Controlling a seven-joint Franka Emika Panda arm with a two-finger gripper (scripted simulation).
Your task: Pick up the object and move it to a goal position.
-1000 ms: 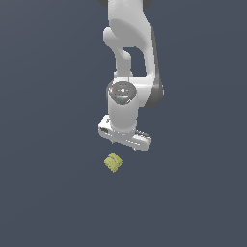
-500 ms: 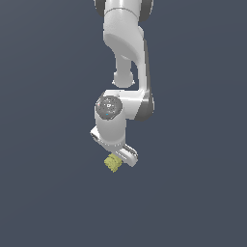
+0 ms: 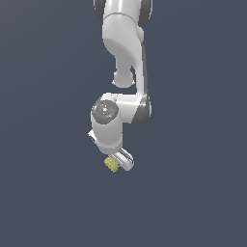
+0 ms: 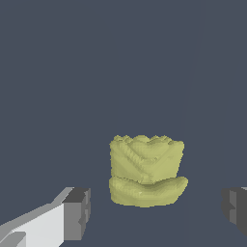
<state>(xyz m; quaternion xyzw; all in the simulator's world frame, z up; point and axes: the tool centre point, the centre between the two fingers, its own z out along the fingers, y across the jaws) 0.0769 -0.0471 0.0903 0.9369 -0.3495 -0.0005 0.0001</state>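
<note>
Arm (image 3: 120, 72) lower than second ago, wrist dropped onto object level. Gripper (image 4: 154, 212) now straddling object (image 4: 146, 170), before it hung above, at object's 1 o'clock. Jaws spread, finger pads (image 4: 77, 212) apart from object both sides. Exterior view: object (image 3: 111, 165) at gripper's 9 o'clock edge. Plain dark ground all round.

one object (image 4: 146, 171), one end effector (image 3: 117, 163)

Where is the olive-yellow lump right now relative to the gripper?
In the wrist view the olive-yellow lump sits between the gripper's two open fingers, touching neither. In the exterior view it peeks out at the gripper's tip, on that view's left.
</note>
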